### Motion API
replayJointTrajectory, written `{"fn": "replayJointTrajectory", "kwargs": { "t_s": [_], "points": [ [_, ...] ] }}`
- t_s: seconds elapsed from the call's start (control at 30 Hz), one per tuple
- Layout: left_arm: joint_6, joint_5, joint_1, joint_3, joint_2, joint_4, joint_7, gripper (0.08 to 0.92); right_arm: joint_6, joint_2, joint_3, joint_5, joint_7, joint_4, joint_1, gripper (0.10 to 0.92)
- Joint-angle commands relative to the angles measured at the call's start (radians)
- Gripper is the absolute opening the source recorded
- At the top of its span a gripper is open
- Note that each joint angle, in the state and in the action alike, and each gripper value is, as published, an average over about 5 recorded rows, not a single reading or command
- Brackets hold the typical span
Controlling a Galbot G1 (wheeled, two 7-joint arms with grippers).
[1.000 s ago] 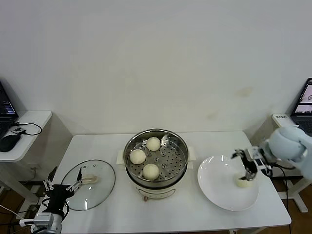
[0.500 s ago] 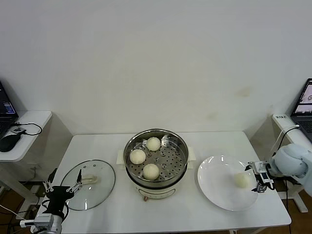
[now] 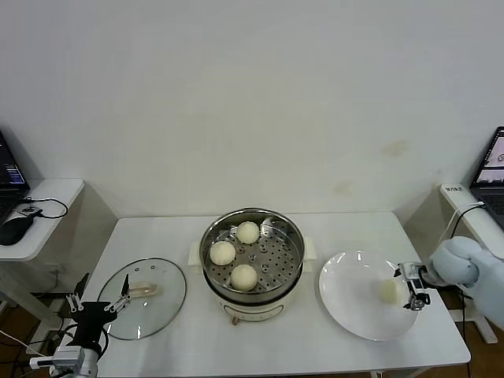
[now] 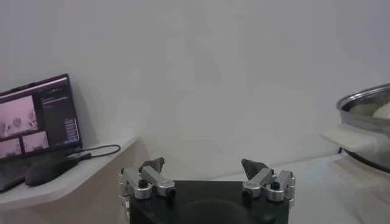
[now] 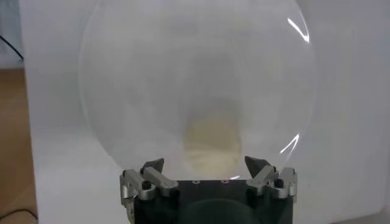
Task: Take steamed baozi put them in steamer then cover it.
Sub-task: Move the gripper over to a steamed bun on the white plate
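Three steamed baozi [image 3: 244,276] lie on the perforated tray of the steamer [image 3: 252,228] at the table's middle. A fourth baozi [image 3: 388,290] lies on the white plate [image 3: 354,307] at the right; it also shows in the right wrist view [image 5: 212,141]. My right gripper [image 3: 414,287] is open at the plate's right rim, just right of that baozi, and shows in its wrist view [image 5: 208,165]. The cover [image 3: 146,298], a glass lid with cream handle, lies flat at the table's left. My left gripper [image 3: 101,305] is open at the table's front-left corner, beside the cover, and shows in its wrist view [image 4: 207,165].
A side desk [image 3: 35,213] with a mouse and cable stands at the left; a laptop [image 4: 38,119] sits on it. Another laptop [image 3: 492,169] stands at the far right. The white wall is behind the table.
My right gripper came down beside the fourth baozi, at the plate's right rim. The baozi stays on the plate. The left arm barely moved.
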Motion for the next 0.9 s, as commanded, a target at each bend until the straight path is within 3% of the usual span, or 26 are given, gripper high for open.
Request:
{"fn": "replayJointTrajectory", "kwargs": {
  "t_s": [0.03, 0.17, 0.9],
  "points": [
    [0.000, 0.001, 0.000, -0.001, 0.000, 0.002, 0.000, 0.823, 0.002, 0.065, -0.016, -0.017, 0.002, -0.077, 0.022, 0.823],
    [0.000, 0.001, 0.001, -0.003, -0.001, 0.004, 0.000, 0.823, 0.001, 0.082, -0.022, -0.023, 0.000, -0.087, 0.029, 0.806],
    [-0.001, 0.001, 0.001, 0.000, -0.003, 0.002, 0.000, 0.823, -0.012, 0.046, -0.038, 0.011, -0.036, -0.041, 0.061, 0.542]
  ]
}}
